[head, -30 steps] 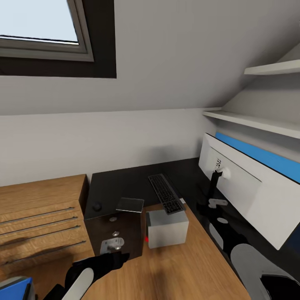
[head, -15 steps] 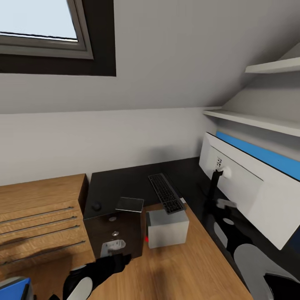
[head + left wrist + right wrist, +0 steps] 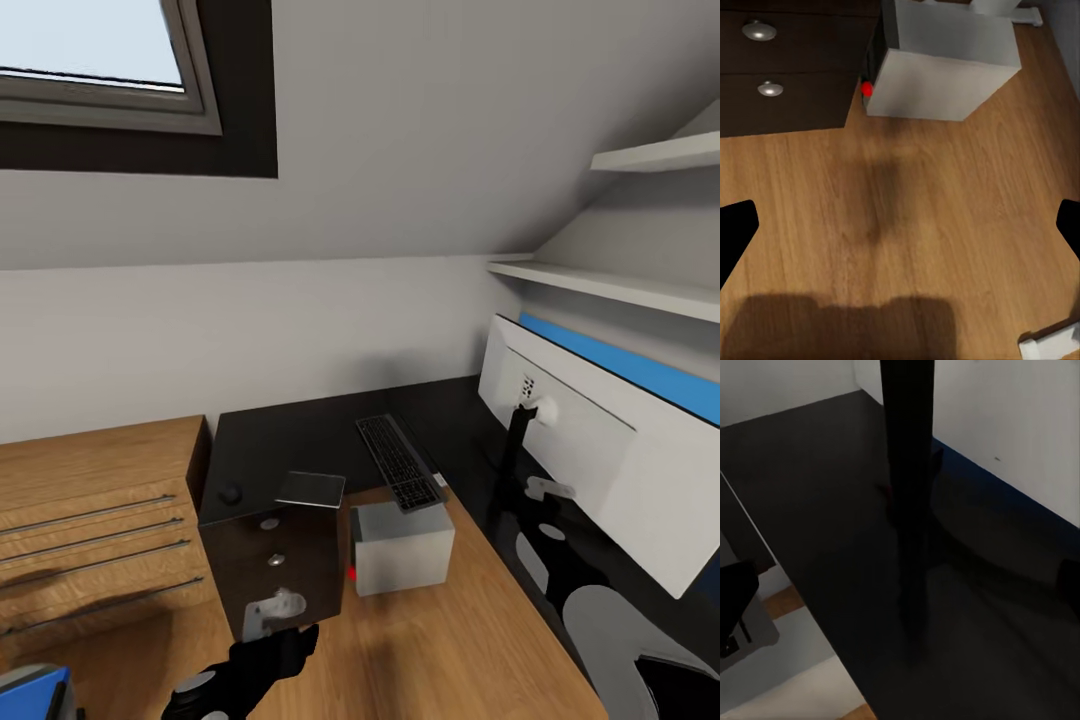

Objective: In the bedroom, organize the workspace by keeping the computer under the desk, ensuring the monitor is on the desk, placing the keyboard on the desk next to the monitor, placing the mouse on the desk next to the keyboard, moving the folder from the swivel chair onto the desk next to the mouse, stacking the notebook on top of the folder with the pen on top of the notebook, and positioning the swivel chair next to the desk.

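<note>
computer [image 3: 402, 546]: pale grey box, on floor; beside desk [image 3: 300, 440] drawers

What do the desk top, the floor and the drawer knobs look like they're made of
Desk top: glossy black, likely lacquer or laminate, since it mirrors the monitor stand. Floor: light oak-look planks with visible grain, wood or laminate. Drawer knobs: round, silvery with bright highlights, apparently polished metal.
</note>
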